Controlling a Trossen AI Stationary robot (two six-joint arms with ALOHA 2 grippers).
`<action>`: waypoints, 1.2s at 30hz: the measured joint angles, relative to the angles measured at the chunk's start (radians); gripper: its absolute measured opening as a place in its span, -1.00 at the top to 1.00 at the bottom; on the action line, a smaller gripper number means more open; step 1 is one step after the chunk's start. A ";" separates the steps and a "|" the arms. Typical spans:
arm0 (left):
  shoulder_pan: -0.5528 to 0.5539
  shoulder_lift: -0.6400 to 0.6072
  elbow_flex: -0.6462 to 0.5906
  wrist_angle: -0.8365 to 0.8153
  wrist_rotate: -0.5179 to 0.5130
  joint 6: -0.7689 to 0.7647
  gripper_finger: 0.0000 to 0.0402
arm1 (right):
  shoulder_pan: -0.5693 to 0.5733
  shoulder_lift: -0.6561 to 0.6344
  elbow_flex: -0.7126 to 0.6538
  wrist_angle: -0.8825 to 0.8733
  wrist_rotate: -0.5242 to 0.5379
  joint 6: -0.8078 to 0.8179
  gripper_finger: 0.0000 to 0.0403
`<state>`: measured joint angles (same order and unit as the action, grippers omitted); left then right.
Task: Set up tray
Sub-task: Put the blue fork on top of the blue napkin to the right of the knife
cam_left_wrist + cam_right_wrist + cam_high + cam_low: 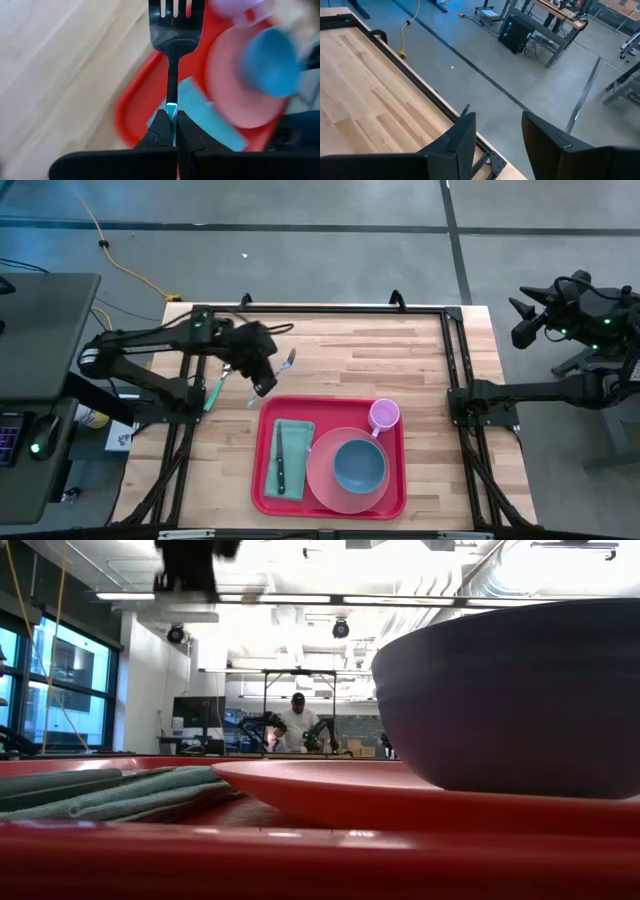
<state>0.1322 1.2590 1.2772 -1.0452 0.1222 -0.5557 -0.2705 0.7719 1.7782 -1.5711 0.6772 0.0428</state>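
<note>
From above, the red tray (262,480) lies on the near middle of the wooden counter (420,370), carrying a green napkin (296,432) with a knife (281,464), a pink plate (322,480) with a blue bowl (358,465) and a purple cup (384,415), while the left end effector (266,385) hangs just beyond the tray's far-left corner, clamped on a fork (288,361); the right end effector (522,322) waits off the counter's right edge. At table height, the tray's rim (300,855) fills the foreground and the bowl (520,700) is cut off, with a person (297,725) far behind. The left wrist shows fingers (161,131) pinching the fork (172,35) over the blurred tray (135,105); the right wrist shows its fingers (462,137) spread apart.
</note>
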 joint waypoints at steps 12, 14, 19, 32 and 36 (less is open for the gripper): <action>-0.429 -0.031 0.118 0.017 -0.354 -0.460 0.91 | 0.000 0.000 0.000 0.000 0.010 -0.016 0.32; -0.502 -0.017 0.118 0.046 -0.422 -0.515 0.91 | 0.000 0.000 0.000 0.000 0.000 0.002 0.32; -0.667 0.049 0.119 0.088 -0.561 -0.646 0.91 | 0.000 0.000 0.000 0.001 -0.030 0.042 0.32; -0.803 0.295 0.119 0.226 -0.608 -0.929 0.91 | 0.000 0.000 0.000 0.023 -0.075 0.025 0.32; -0.781 0.362 0.120 0.278 -0.629 -0.991 0.91 | 0.000 0.000 0.000 0.023 -0.091 -0.042 0.32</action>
<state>-0.6484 1.6213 1.3968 -0.7669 -0.5068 -1.5465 -0.2704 0.7719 1.7782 -1.5478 0.5864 0.0012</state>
